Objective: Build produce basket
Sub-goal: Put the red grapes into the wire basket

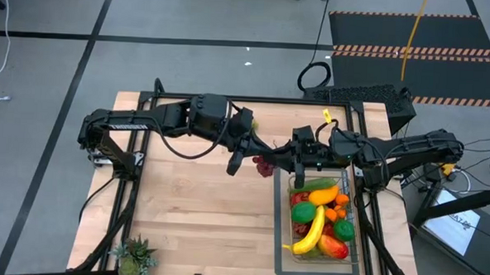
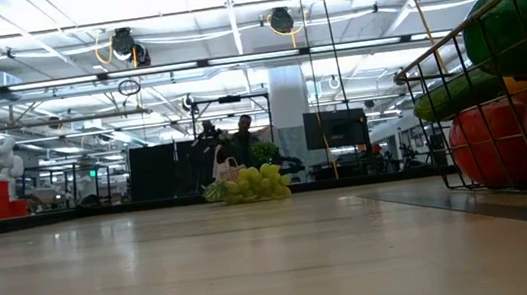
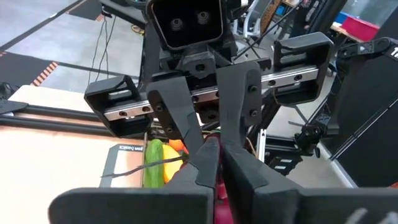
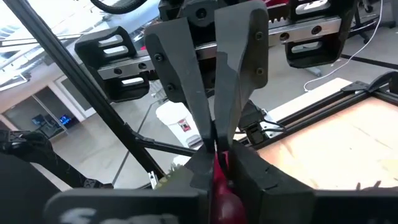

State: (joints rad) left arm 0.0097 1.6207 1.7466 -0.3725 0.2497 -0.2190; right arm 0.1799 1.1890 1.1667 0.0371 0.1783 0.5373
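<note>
High view first: both arms meet over the middle of the table, just beside the far left corner of the basket (image 1: 348,233), which sits toward the right side with a banana (image 1: 310,231), green pieces and orange pieces (image 1: 333,213) piled inside. Between the two grippers hangs a small dark-red fruit (image 1: 265,165), lifted clear of the wood. The left gripper (image 1: 259,161) is clenched on it, and the right gripper (image 1: 277,163) pinches it from the opposite side; both wrist cameras show the two pairs of fingers closed nose to nose on that red piece (image 4: 221,180). The fruit is a small bunch of red grapes. From table height, a bunch of green grapes (image 2: 253,184) lies alone on the far part of the table (image 2: 219,274), well apart from the basket. A spiky potted plant (image 1: 134,257) stands at the near left corner.
</note>
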